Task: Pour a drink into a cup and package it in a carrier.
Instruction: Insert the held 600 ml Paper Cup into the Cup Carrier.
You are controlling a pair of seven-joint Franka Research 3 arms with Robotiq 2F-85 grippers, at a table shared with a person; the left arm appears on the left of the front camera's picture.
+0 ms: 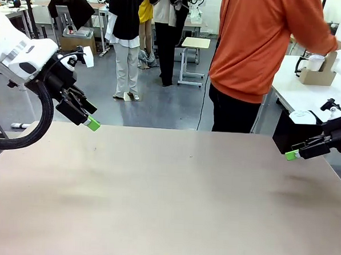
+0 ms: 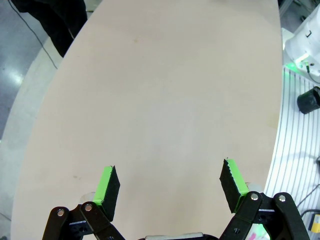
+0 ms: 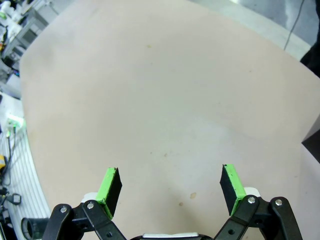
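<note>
The left claw [image 2: 170,187] hangs over the bare beige counter [image 2: 165,90], its two green pads [image 2: 106,184] spread wide apart with nothing between them. Grey floor shows past the counter's curved edge at the picture's left, and a ribbed white surface [image 2: 295,145] runs along the right.

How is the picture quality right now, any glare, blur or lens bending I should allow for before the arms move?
Front view: even light, sharp, soft shadows on the table. Left wrist view: wide-angle bend curves the table edge; left gripper crisp, jaws wide apart. Right wrist view: same curving, no glare; right gripper crisp, jaws wide apart.
</note>
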